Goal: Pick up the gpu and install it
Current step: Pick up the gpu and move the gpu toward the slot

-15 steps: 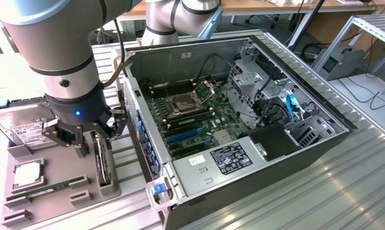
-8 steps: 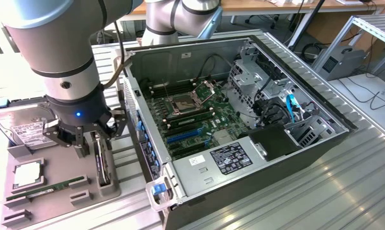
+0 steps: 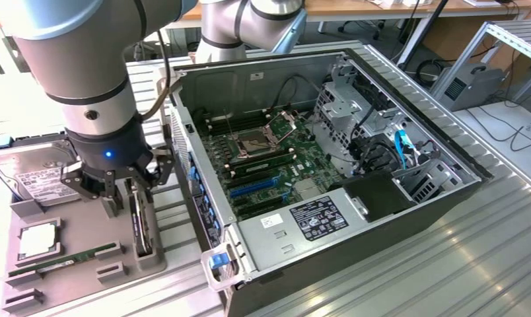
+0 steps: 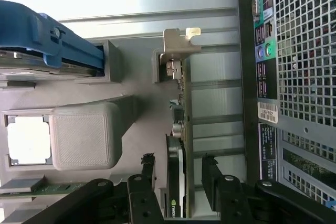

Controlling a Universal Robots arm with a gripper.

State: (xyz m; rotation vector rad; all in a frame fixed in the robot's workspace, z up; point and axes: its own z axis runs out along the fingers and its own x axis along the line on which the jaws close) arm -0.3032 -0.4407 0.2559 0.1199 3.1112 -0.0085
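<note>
The gpu point(image 4: 176, 182), stood on edge in the grey tray point(image 4: 139, 124) beside the case point(image 4: 304, 51), is straddled by open jaws, untouched.

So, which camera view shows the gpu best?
The wrist view: the gpu appears close, edge-on, silver bracket visible, between the fingers of the open end effector. The exterior view shows the gpu as a thin dark strip in its holder.

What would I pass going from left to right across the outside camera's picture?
First the hard drive → then the open gripper straddling the gpu → then the opened computer case.
</note>
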